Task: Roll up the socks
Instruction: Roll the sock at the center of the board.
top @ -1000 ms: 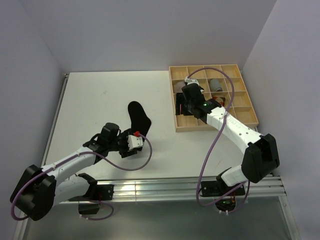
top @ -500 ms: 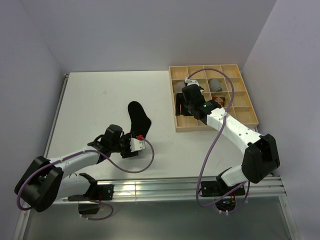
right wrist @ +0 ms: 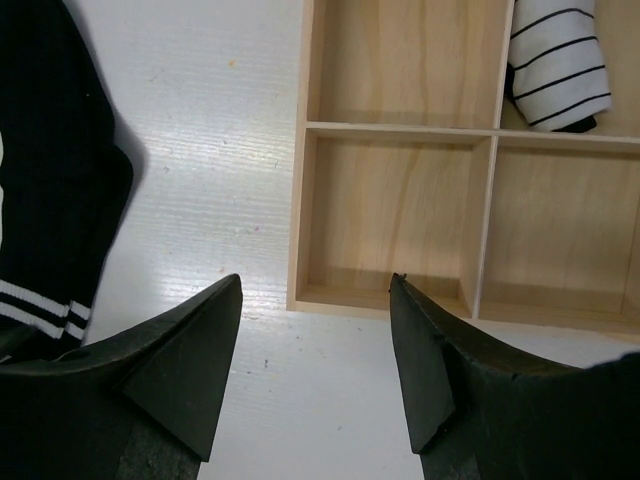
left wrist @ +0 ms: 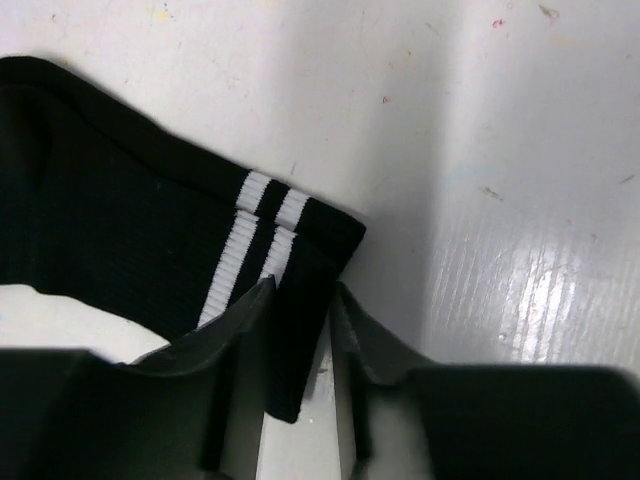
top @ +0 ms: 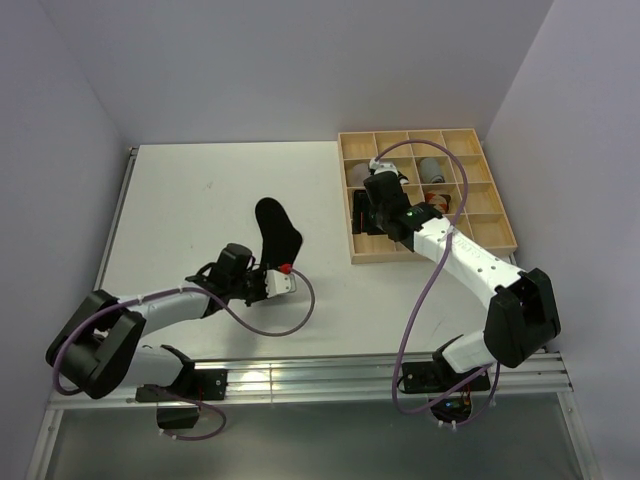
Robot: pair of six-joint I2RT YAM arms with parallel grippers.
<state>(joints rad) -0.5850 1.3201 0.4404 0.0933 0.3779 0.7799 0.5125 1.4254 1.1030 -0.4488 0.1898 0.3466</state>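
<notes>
White tabletop, plain lilac walls: your left gripper pinches the white-striped cuff of the black sock, the fabric caught between its fingers, while the rest of the sock lies flat ahead of it. Your right gripper hangs with jaws apart above the near edge of the wooden tray. One white sock with thin black stripes sits in a compartment ahead and to its right.
</notes>
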